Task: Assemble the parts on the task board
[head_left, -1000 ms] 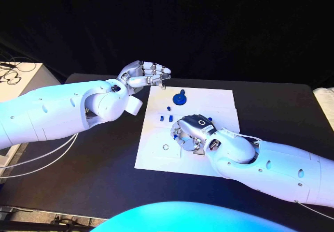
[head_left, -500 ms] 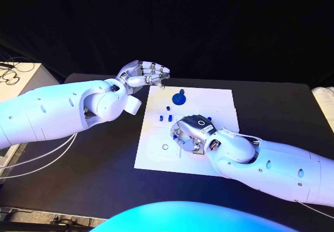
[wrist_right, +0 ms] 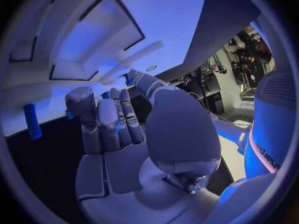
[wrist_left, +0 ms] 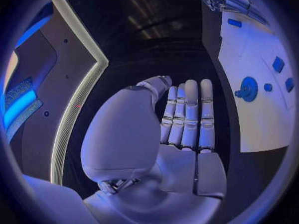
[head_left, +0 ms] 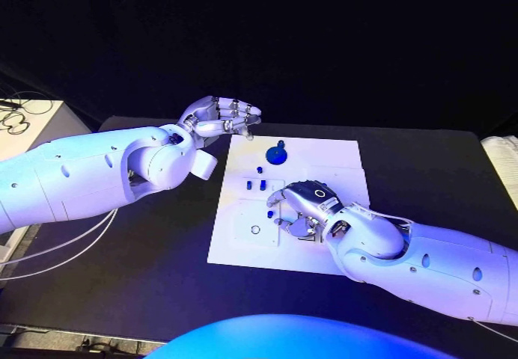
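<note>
The white task board (head_left: 324, 153) lies mid-table. A blue gear-like part (head_left: 276, 155) stands near its far edge, small blue pegs (head_left: 254, 183) sit below it, and a small ring (head_left: 256, 229) lies near the board's left side. My right hand (head_left: 305, 209) rests over the board's middle with its fingers curled down. A tiny blue part (head_left: 270, 214) sits at its fingertips; whether it is pinched is unclear. My left hand (head_left: 221, 116) hovers off the board's far-left corner, holding nothing. In the left wrist view its fingers (wrist_left: 187, 114) lie straight, with the gear (wrist_left: 248, 89) beyond them.
A pale side table with cables (head_left: 27, 120) stands at the far left, and a white object (head_left: 505, 157) at the right edge. Black tabletop (head_left: 162, 254) surrounds the board. The right wrist view shows a sunken recess (wrist_right: 93, 45) in the board and a blue peg (wrist_right: 31, 122).
My right hand has slid slightly toward the near right over the board. The left hand stays in place.
</note>
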`<action>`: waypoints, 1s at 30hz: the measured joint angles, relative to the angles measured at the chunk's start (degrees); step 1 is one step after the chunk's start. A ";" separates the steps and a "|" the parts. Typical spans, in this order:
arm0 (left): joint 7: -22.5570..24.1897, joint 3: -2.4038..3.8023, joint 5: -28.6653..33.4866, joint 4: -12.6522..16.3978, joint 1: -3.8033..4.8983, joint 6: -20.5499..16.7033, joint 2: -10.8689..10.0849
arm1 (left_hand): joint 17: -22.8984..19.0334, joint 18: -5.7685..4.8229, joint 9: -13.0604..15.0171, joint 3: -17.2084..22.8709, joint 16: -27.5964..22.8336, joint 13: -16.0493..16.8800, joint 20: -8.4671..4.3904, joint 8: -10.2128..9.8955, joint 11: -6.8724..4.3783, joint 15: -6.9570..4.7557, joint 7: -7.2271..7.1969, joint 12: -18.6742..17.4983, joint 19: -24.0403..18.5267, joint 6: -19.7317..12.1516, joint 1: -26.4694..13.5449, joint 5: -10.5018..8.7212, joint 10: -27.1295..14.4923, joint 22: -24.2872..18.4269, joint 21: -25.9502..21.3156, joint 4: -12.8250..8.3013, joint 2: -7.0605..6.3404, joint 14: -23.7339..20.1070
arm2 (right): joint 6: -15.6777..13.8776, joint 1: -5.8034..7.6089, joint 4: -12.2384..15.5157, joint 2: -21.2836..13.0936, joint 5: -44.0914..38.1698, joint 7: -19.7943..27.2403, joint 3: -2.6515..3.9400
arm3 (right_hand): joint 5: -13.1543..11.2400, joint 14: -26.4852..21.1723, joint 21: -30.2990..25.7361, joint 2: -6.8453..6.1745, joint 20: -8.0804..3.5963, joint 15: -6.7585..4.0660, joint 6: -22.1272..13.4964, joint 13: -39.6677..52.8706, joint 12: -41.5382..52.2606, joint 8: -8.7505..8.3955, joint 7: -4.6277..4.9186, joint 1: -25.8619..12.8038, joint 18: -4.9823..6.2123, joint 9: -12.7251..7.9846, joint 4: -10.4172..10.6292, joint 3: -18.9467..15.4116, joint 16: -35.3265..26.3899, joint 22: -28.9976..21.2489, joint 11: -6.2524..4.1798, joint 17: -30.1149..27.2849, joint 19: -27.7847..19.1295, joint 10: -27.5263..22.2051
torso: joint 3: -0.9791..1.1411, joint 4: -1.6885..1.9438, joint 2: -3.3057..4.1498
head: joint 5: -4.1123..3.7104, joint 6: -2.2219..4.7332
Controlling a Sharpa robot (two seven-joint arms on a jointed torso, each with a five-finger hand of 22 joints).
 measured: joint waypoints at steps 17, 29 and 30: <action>-0.20 0.00 0.12 -0.45 0.00 0.38 0.02 | 0.00 0.00 0.00 0.00 0.00 0.01 0.00 0.00 0.00 0.00 0.00 0.00 0.00 0.00 0.00 0.00 0.00 0.00 0.00 0.00 0.00 0.00 | 0.35 5.76 6.50 -10.98 7.45 -0.07 2.23 | 0.00 3.84 12.45 -0.93 -1.75 -1.53 1.89 0.15 6.42 -0.78 0.59 -0.48 -1.01 -0.46 2.03 5.16 6.66 10.78 -1.96 8.55 8.14 6.28 | -0.02 -0.10 -0.04 | -1.66 1.54; -0.26 0.00 0.18 -0.49 0.00 0.69 0.14 | 0.00 0.00 -0.05 0.00 0.00 -0.05 0.00 0.00 0.00 0.22 0.00 -0.30 0.00 0.00 0.00 0.00 0.00 0.00 0.01 0.00 0.00 -0.22 | 9.27 7.90 3.23 -13.62 7.79 -1.08 2.59 | -4.14 3.82 6.42 0.66 -0.92 -1.09 0.28 -0.07 5.33 -2.78 -0.68 6.00 -1.00 -0.90 8.60 -16.28 5.76 6.92 -0.82 4.75 6.45 -0.40 | 0.03 -0.13 0.03 | -2.43 2.26; -0.27 0.00 0.18 -0.50 0.00 0.71 0.14 | 0.00 0.00 -0.05 0.00 0.00 -0.05 0.00 0.00 0.00 0.22 0.00 -0.30 0.00 0.00 0.00 0.00 0.00 0.00 0.01 0.00 0.00 -0.21 | 9.64 7.92 2.97 -13.54 7.60 -1.13 2.60 | -4.14 3.82 6.35 0.74 -0.92 -1.10 0.27 -0.07 5.33 -2.79 -0.68 6.45 -1.00 -0.94 8.90 -16.58 5.76 6.85 -0.93 4.68 6.45 -0.51 | 0.04 -0.11 0.04 | -2.46 2.26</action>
